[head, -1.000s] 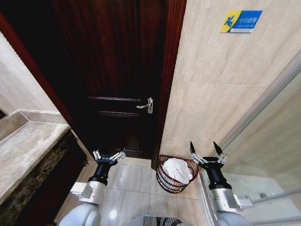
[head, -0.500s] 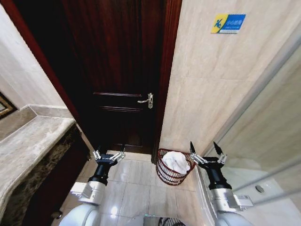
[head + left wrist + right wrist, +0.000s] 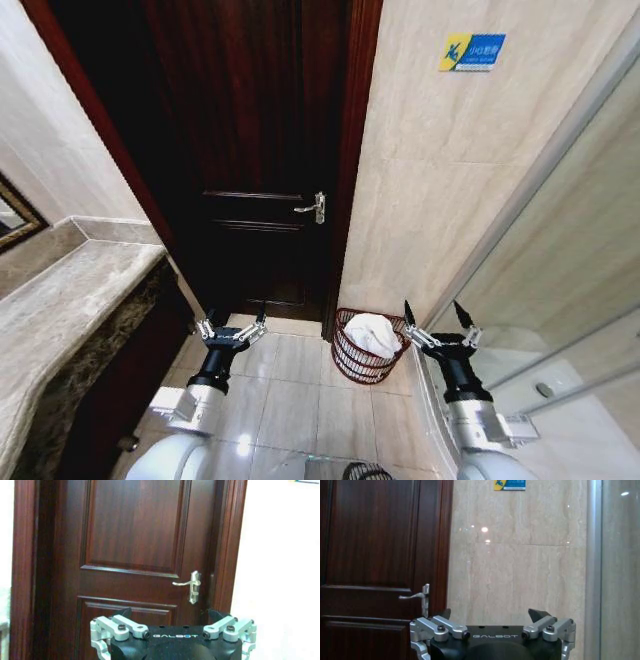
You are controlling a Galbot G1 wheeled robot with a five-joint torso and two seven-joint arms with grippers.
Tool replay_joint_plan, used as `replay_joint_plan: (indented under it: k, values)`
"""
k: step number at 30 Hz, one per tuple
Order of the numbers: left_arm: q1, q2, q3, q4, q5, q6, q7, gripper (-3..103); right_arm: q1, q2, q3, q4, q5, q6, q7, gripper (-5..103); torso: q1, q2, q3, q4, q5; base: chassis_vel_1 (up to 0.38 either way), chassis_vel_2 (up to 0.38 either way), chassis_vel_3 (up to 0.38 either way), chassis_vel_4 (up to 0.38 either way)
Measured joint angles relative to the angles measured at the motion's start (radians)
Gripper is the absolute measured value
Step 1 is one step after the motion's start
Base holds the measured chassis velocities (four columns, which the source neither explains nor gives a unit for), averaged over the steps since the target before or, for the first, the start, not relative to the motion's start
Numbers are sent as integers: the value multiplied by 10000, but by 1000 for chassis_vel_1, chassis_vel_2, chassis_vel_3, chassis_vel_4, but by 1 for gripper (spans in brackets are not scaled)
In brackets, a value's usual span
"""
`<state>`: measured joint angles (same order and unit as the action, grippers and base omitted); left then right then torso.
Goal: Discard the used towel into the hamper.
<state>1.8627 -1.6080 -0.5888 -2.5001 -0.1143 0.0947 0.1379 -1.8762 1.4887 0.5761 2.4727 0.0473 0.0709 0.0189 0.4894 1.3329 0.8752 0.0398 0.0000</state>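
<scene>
Head view is showing the towel point(image 3: 373, 334) lying inside the hamper point(image 3: 352, 363), standing by the door frame point(image 3: 350, 180). Left end effector point(image 3: 231, 330) and right end effector point(image 3: 441, 330) are hovering spread, empty. Risk: driving could be tipping the hamper.
</scene>
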Motion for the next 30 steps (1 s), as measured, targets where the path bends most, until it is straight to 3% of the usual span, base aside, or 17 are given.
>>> replay_joint_plan:
  k: [18,30]
  values:
    - [0,0,0,0,0,0,0,100,1,0,0,0,0,0,0,100,2,-1,1,0,0,-8,-15,-11,-17]
    - [0,0,0,0,0,0,0,100,-1,0,-1,0,0,0,0,100,-4,2,-2,-2,-1,122,-126,-123,126]
